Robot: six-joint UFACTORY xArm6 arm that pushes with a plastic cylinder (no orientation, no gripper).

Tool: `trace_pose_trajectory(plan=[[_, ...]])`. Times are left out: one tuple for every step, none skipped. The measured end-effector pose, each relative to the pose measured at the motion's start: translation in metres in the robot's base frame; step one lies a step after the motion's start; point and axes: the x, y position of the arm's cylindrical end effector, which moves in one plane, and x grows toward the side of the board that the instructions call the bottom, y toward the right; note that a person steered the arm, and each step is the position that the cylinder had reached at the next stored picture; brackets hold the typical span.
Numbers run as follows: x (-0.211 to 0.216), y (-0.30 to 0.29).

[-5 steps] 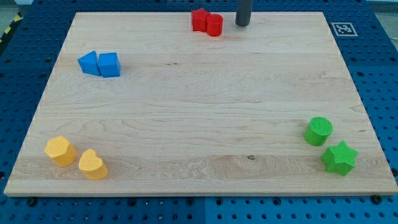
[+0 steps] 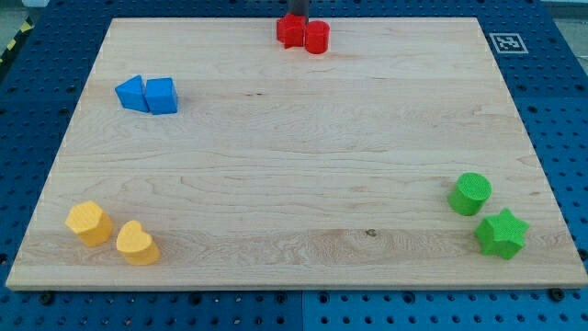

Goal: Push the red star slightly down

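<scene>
Blue pegboard with rows of little holes lies under a big wooden board (image 2: 294,175). Everything sits on that board, so I will place things from it.

At the top edge of the board, a bit left of the middle, sits the red star (image 2: 291,30). Touching it on the view's right is a red round block (image 2: 317,37). These 2 make a tight pair.

Right above the red star, at the very top of the view, a small bit of dark rod shows. My tip (image 2: 296,14) is just behind the star, on the side nearest the view's top, touching it or very close; I cannot tell which. The rod has no jaws and holds nothing; it only pushes.

Near the left side of the board, up high, are 2 blue blocks touching each other: a blue pointed block (image 2: 131,93) and a blue square-ish block (image 2: 161,96).

In the bottom left corner of the board sit 2 yellow blocks close together: a yellow six-sided block (image 2: 88,222) and a yellow heart-like block (image 2: 136,243).

In the bottom right corner of the board are a green round block (image 2: 470,193) and, just below it, a green star (image 2: 502,233).

Past the board's top right corner is a small black and white square tag (image 2: 507,42).
</scene>
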Motion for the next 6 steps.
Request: trace_pose_trajectory(plan=[[0.011,-0.021],[0.022,-0.037],[0.037,-0.041],[0.046,-0.038],[0.05,-0.03],[0.05,-0.027]])
